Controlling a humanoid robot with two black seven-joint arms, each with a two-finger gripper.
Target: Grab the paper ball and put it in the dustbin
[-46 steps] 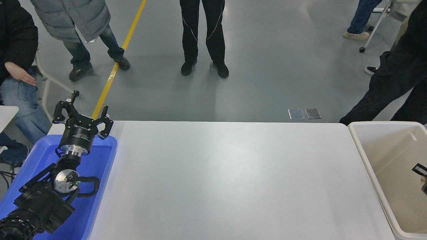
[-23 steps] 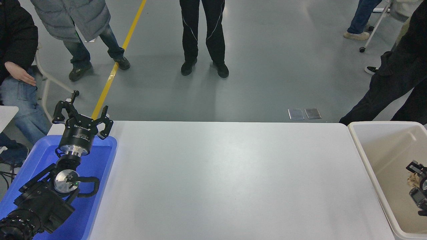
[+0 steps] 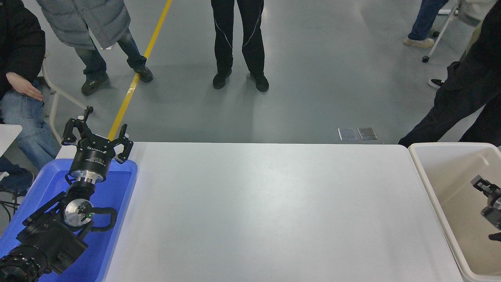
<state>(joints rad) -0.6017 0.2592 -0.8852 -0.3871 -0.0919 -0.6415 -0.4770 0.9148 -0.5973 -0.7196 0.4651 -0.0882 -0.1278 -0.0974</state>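
Right gripper (image 3: 485,187) hangs over the dustbin (image 3: 430,184) interior at the frame's right edge; its finger spread cannot be determined, and the paper ball is not visible. Left gripper (image 3: 96,137), fingers spread and empty, is parked above the blue tray (image 3: 117,203).

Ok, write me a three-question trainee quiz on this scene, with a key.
1. True or false: the left pincer hangs above the beige bin.
2. The right pincer, cut off by the picture's right edge, shows over which of these? A the table; B the beige bin; C the floor.
3. Short answer: can the paper ball be seen anywhere?

Key:
1. False: it hangs above the blue tray.
2. B.
3. No, it is not in sight.
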